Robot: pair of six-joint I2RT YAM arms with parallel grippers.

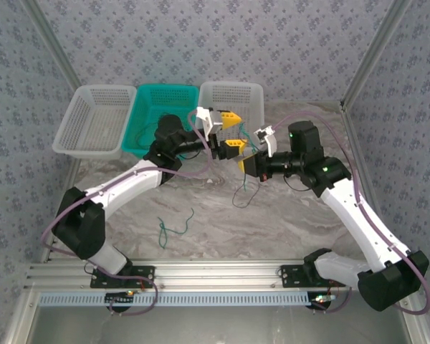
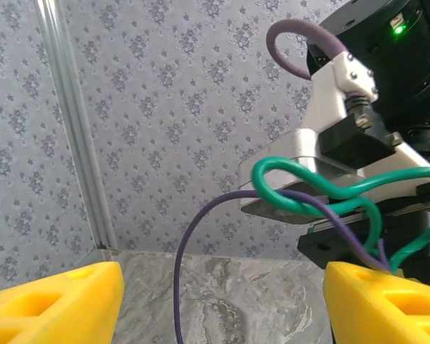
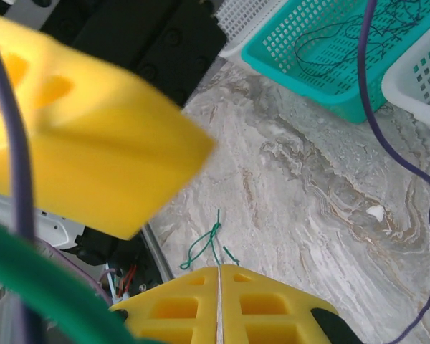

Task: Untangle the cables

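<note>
1 teal basket [image 1: 138, 120] w/ dark cables [image 3: 405, 16]

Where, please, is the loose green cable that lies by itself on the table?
In the top view, the green cable lies on the marble table, left of centre, just to the right of the left arm and near the front rail.

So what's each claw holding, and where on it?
Left claw open, empty. Right claw shut on the cables, about where green and purple strands converge; exact pinch spot hidden.
</note>
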